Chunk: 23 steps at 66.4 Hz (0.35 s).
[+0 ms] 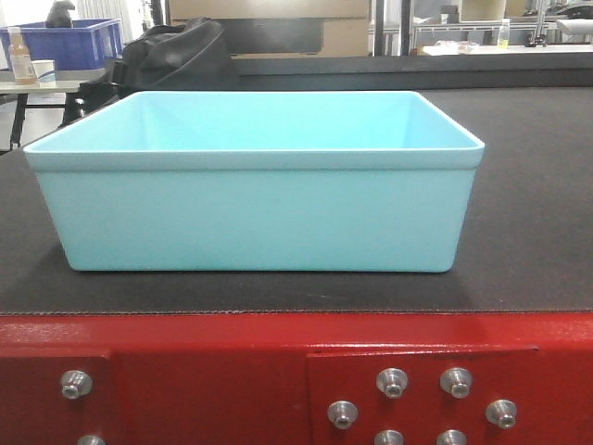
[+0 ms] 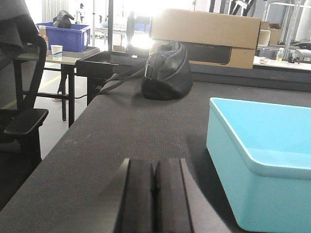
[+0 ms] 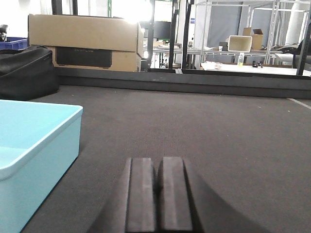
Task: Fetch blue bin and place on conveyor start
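Observation:
The pale cyan blue bin [image 1: 255, 199] stands empty and upright on the dark woven belt of the conveyor start [image 1: 537, 250], just behind the red bolted frame [image 1: 213, 371]. In the left wrist view the blue bin [image 2: 262, 160] lies to the right of my left gripper [image 2: 155, 167], which is shut with nothing held and hovers low over the belt. In the right wrist view the blue bin [image 3: 34, 150] is to the left of my right gripper [image 3: 157, 165], also shut and empty. Neither gripper touches the bin.
A black bag [image 2: 165, 73] lies on the belt beyond the bin. Cardboard boxes [image 2: 206, 36] stand behind it. A side table with a dark blue crate [image 1: 65, 42], a bottle and a cup is at far left, with a black chair [image 2: 22, 116] beside the belt.

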{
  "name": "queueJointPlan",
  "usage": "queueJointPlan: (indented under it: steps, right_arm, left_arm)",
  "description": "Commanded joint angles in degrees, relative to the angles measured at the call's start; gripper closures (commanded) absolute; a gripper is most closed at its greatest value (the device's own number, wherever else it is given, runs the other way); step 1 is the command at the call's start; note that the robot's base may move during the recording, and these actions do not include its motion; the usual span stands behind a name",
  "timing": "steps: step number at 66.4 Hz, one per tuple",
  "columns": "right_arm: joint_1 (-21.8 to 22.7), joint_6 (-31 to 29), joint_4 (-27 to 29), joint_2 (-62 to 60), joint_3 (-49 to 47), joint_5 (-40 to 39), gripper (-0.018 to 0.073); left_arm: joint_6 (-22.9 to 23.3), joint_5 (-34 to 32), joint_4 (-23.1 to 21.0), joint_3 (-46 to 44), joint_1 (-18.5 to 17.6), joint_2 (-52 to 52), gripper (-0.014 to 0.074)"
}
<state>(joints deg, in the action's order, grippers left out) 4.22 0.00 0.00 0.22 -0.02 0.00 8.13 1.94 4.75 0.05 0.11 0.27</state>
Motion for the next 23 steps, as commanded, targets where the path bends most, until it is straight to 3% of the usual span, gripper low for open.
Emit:
queueJointPlan:
  steps: [1, 23]
  right_arm:
    - [0.2, -0.6, 0.0, -0.2, 0.0, -1.3, 0.0724]
    - [0.2, -0.6, 0.0, -0.2, 0.0, -1.3, 0.0724]
  left_arm:
    - [-0.2, -1.3, -0.5, -0.1, 0.2, -0.3, 0.0707]
    - [-0.2, -1.3, -0.5, -0.1, 0.2, -0.3, 0.0707]
